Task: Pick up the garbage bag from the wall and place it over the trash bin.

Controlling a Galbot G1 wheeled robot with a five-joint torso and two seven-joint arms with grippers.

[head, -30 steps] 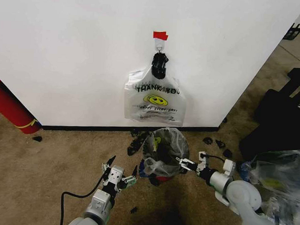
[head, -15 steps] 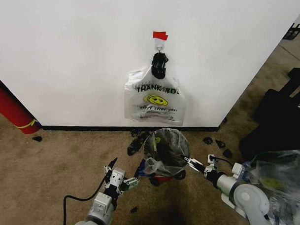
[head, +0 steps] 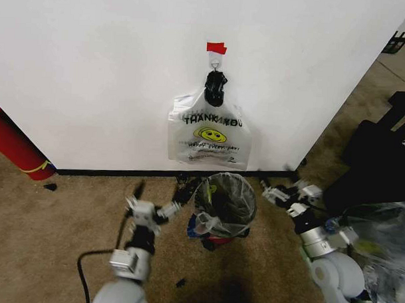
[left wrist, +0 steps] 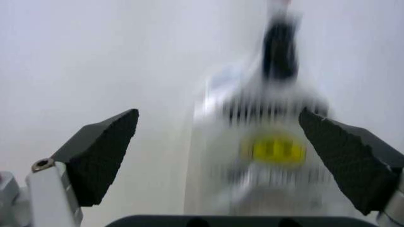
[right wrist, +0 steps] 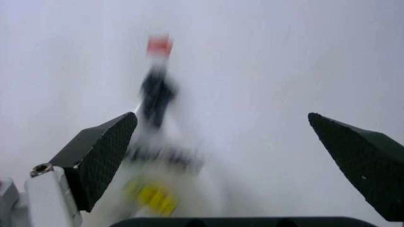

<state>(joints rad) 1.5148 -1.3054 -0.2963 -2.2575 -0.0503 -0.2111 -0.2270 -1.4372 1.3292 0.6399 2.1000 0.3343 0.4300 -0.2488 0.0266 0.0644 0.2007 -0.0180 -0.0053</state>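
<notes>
A: How far along does the job look?

B: Mostly done, I'd judge. The garbage bag (head: 222,204) — clear, crinkly, with blue patches low on its side — already lines the trash bin (head: 219,237), its edge folded out over the mesh rim. The bin stands on the carpet just in front of the wall (head: 92,74), at about six o'clock from the hook (head: 216,57).

A: And what hangs on that hook?

B: The white smiley-face bag (head: 209,134), right under the red tape (head: 217,47). That is not the liner.

A: Which way does the liner run?

B: Its long axis is upright, mouth open toward twelve o'clock, body hanging down inside the bin.

A: The grippers?

B: Both hold nothing. The left gripper (head: 157,208) sits at nine o'clock from the bin, jaws spread wide — the left wrist view shows its pads (left wrist: 101,156) far apart, facing the wall. The right gripper (head: 281,193) is at about two o'clock from the bin, equally spread. What is left, at most, is tidying the rim.
</notes>
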